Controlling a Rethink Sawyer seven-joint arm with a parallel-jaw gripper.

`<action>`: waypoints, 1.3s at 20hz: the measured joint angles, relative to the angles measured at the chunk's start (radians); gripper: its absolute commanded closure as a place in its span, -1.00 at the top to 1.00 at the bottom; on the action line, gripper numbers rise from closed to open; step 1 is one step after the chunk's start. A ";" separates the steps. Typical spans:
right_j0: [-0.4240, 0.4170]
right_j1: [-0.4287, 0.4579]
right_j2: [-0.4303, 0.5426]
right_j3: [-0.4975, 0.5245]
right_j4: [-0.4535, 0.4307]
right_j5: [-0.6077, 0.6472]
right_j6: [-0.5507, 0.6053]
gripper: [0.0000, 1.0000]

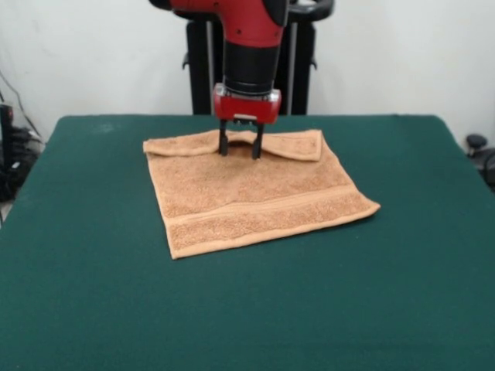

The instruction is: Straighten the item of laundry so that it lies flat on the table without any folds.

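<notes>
The orange-tan towel [251,197] lies on the dark green table [93,294], a little beyond the middle. Its near part lies flat, with a woven band stripe across it near the front edge. Its far edge is folded back over onto the towel as a narrow flap [294,144] that runs along the back. My gripper [240,150] comes down from above onto that folded far edge, about at its middle. Its two dark fingers [223,144] stand a little apart, with their tips at the fold. They do not pinch any cloth.
The robot's pedestal [298,73] stands behind the table's far edge. Cables and dark gear [11,154] sit beyond the left edge, and a dark object [481,151] beyond the right edge. Green table surface surrounds the towel on all sides.
</notes>
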 measured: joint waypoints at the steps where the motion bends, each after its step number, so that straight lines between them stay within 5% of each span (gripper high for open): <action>1: 0.002 0.000 -0.002 0.003 0.000 -0.002 0.000 1.00; 26: 0.053 0.097 -0.070 0.041 0.001 -0.155 0.000 1.00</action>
